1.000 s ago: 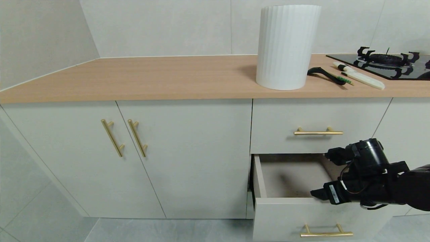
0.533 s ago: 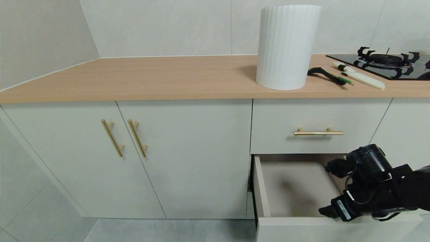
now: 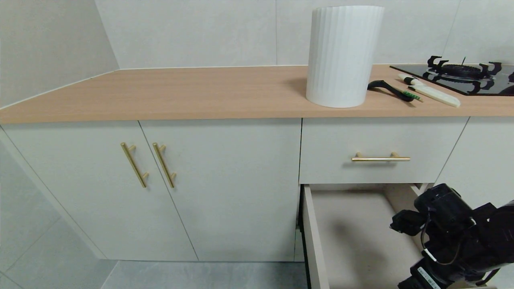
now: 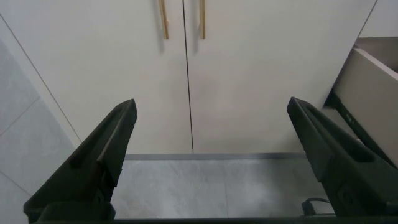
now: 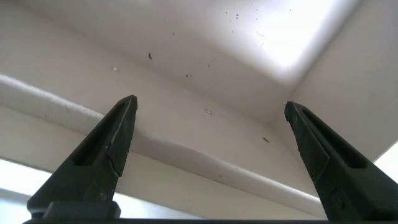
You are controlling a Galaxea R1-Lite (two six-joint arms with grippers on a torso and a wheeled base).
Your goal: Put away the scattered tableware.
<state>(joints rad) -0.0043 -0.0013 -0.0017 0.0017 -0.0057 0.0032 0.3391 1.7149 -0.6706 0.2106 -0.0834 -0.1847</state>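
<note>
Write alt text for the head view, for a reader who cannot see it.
The lower drawer stands open, with the right gripper at its front edge. Above it, a wooden counter carries a tall white ribbed container, a few utensils beside it, and a black hob at the far right.

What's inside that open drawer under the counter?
The drawer shows a bare pale floor with a few dark specks and no tableware. In the head view the right gripper and its arm cover the front right corner, so that part cannot be checked.
</note>
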